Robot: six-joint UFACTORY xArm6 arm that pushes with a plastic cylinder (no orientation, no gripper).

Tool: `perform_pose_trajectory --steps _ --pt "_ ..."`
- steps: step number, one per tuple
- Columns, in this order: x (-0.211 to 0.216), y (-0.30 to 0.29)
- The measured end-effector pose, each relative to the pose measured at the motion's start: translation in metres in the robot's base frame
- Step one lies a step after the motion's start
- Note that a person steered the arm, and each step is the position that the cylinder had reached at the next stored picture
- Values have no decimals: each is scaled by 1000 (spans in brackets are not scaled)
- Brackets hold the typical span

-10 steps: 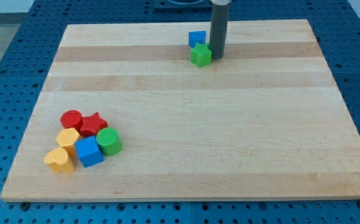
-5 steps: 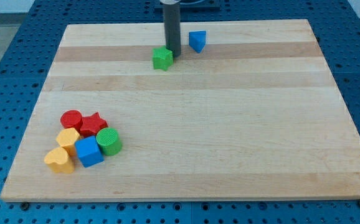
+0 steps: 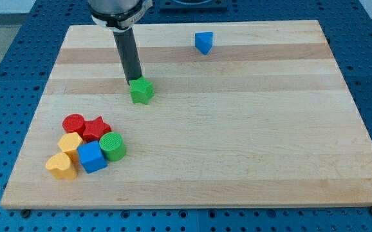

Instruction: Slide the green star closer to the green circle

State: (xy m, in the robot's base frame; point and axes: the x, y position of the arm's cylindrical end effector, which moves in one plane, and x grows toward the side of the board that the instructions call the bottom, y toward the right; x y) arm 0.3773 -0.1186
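1. Camera view shows you the wooden board (image 3: 237,129) with my tip (image 3: 135,80) set down on it, touching the upper edge of the green star (image 3: 141,90). The tip is a bare rod with nothing that opens or closes; it simply presses against the star's far side.
2. You will find the green star in the upper-left part of the board, well apart from the green circle (image 3: 112,146), which sits toward the view's bottom left.
3. The circle lies down and slightly left of the star, and the tip stands on the star's opposite side, so in my judgement a push toward the view's bottom, leaning a little left, is lined up well.
4. Watch the cluster: the circle touches the blue cube (image 3: 93,156) and sits just beside the red star (image 3: 96,129).
5. A blue block (image 3: 203,42) stands alone near the view's top, clear of the path.
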Motion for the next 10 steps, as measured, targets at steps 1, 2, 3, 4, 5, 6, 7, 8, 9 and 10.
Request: perform_pose_trajectory --steps 1,2,3,4,5,6,7,8,9,10 --pt "0 9" --pt "6 12" --pt "15 17" --pt "21 27" --pt "31 35" --pt "46 42" --pt "60 46" --pt "74 48" --pt "86 48" --pt "97 48"
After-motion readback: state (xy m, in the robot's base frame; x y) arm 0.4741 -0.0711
